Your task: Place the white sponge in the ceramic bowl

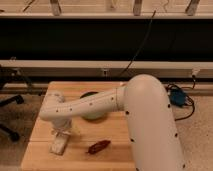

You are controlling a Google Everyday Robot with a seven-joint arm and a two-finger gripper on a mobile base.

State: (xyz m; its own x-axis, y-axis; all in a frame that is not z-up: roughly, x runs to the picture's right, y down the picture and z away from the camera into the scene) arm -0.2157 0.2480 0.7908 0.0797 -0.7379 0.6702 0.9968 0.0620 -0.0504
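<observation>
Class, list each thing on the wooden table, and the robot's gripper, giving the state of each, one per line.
Flat off-white rectangular sponge: lying on the wooden table, outside the bowl.
Round glossy green ceramic bowl: upright, largely hidden behind the arm.
Reddish-brown elongated object: lying loose, right of the sponge.
Gripper: low over the sponge's far end; grasp unclear.

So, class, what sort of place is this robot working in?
Probably a lab or test room, not a home: loose cables hang down a dark wall, an office chair base stands beside the wooden table, and the gripper hangs over a white sponge.
</observation>
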